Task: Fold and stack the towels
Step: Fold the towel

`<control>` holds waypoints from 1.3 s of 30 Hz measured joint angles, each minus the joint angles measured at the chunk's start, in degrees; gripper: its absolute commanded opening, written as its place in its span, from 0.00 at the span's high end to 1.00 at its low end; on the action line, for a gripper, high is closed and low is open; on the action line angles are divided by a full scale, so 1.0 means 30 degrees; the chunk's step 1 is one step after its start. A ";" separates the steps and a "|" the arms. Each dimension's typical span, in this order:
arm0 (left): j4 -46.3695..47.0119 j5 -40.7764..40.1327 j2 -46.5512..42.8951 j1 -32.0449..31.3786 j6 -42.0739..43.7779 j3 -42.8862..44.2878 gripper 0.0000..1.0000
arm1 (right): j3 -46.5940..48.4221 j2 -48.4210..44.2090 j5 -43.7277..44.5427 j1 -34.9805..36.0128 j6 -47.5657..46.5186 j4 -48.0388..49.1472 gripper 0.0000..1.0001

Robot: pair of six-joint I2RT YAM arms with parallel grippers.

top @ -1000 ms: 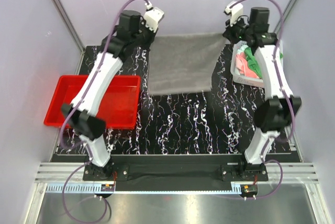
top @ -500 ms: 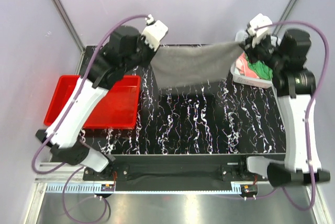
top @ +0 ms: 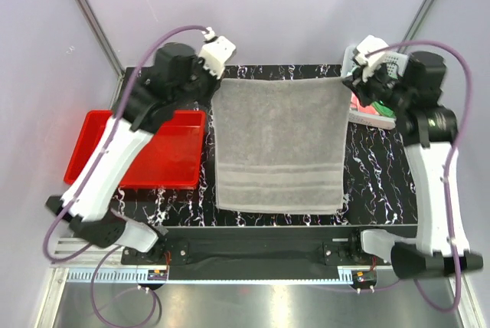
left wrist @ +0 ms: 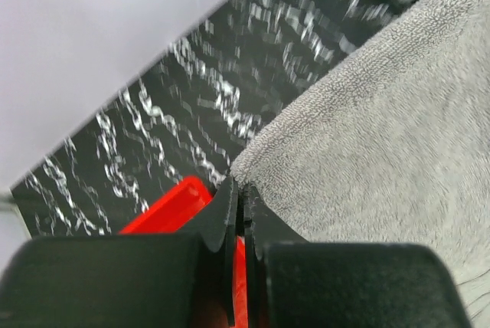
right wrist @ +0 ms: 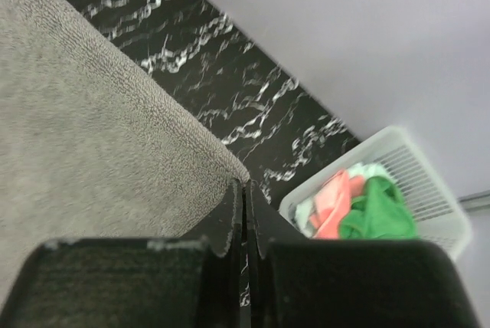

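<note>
Two corners of the large grey towel, the far ones, are pinched: the left end effector is clenched on the corner nearest the red tray, and the right end effector is clenched on the corner beside the white basket. Between them the cloth is stretched wide and smooth over the middle of the black marbled worktop, its striped band toward the near edge (whether that hem rests on the surface cannot be told). A salmon-pink towel and a bright green towel lie crumpled together in the basket.
</note>
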 measured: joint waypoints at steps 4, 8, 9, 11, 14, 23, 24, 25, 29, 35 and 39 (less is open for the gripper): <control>-0.0488 -0.0007 0.2171 0.0554 0.0270 -0.0087 1.00 | -0.0634 0.2171 0.0168 -0.0029 -0.0189 -0.0044 1.00; -0.0940 0.0000 0.2630 0.0561 0.0401 -0.0270 1.00 | -0.1253 0.2280 0.0342 -0.0036 -0.0182 -0.0277 1.00; -0.0933 0.0007 0.2528 0.0539 0.0401 -0.0240 1.00 | -0.1253 0.2120 0.0342 -0.0036 -0.0168 -0.0233 1.00; -0.0882 0.0029 0.2237 0.0539 0.0393 -0.0226 1.00 | -0.1253 0.1581 0.0342 -0.0036 -0.0087 -0.0153 1.00; -0.0794 0.0284 0.1508 0.0510 0.0393 -0.0299 1.00 | -0.1253 0.0342 0.0335 -0.0036 0.0284 -0.0160 1.00; -0.0962 0.1129 -0.2470 -0.1260 -0.0313 -0.1581 1.00 | -0.1945 -0.4058 0.0423 -0.0022 0.1435 -0.1158 1.00; -0.1064 0.1304 -0.2776 -0.1443 -0.0481 -0.1581 1.00 | -0.2106 -0.4546 0.0452 -0.0022 0.1559 -0.1304 1.00; -0.1239 0.1501 -0.3038 -0.1596 -0.0612 -0.1581 1.00 | -0.2288 -0.4962 0.0517 -0.0022 0.1712 -0.1399 1.00; -0.1158 0.2062 -0.3308 -0.1537 -0.1049 -0.2477 1.00 | -0.3599 -0.6040 0.0444 -0.0029 0.2215 -0.0670 1.00; 0.0277 0.3359 0.0583 0.1100 -0.1035 -0.4503 1.00 | -0.7883 -0.2812 0.0342 -0.0036 0.2718 0.3169 1.00; 0.1341 0.3781 0.6207 0.3351 -0.0627 -0.3512 1.00 | -0.8459 0.3177 0.0328 -0.0036 0.3053 0.6550 1.00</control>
